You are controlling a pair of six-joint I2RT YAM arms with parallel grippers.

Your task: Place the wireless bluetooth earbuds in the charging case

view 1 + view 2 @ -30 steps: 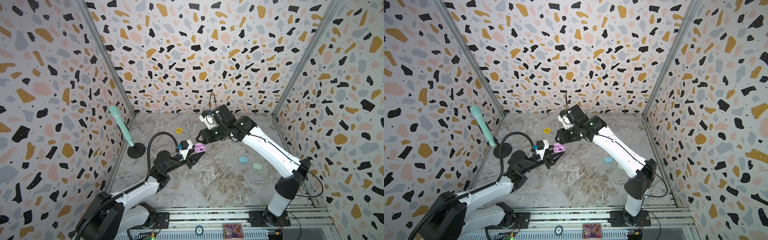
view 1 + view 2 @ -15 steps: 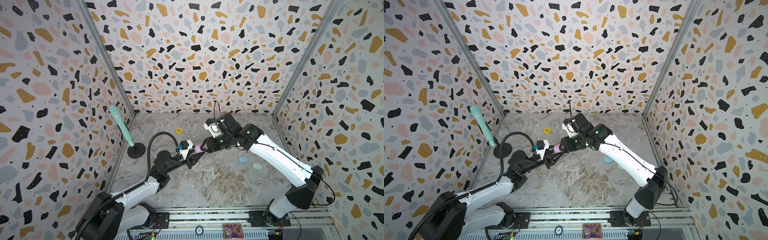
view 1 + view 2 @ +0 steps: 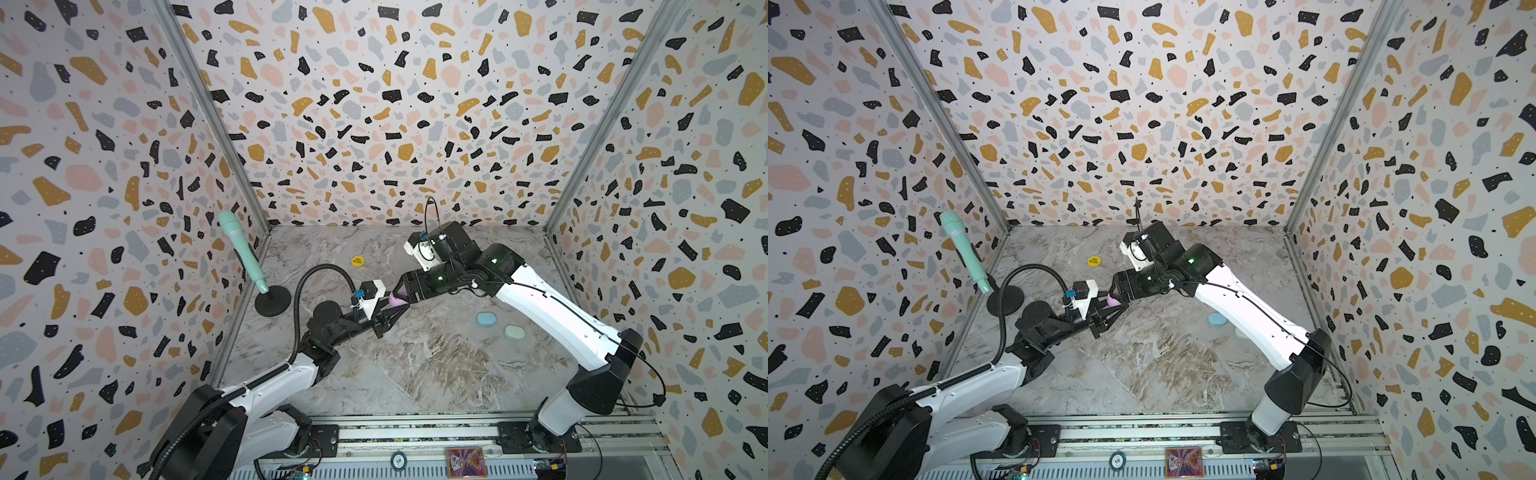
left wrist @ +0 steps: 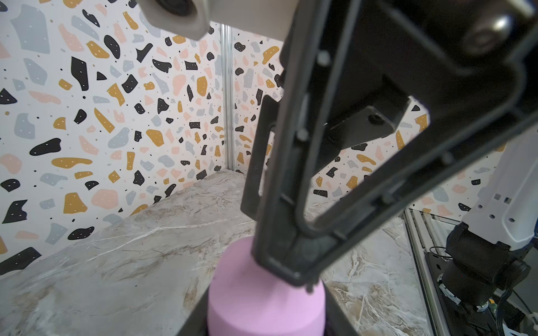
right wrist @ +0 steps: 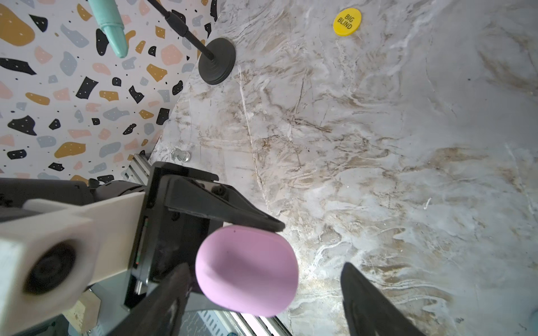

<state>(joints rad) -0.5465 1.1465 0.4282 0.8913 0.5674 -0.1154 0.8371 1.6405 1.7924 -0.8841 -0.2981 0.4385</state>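
Clamping pink case (image 3: pixel 397 299), L jaws, contents hidden

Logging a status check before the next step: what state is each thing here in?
pink case: looks closed, held aloft
left gripper: shut on pink case
right gripper: open around pink case
blue case: closed, on table
green case: closed, on table
yellow disc: flat on table

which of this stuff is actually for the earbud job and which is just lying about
For the job:
pink charging case, gripped by the left pincer, with the right pincer open around it
blue charging case and pale green charging case, on the table
earbuds: none visible

Lying about:
yellow BIG BLIND disc
teal microphone on its black stand
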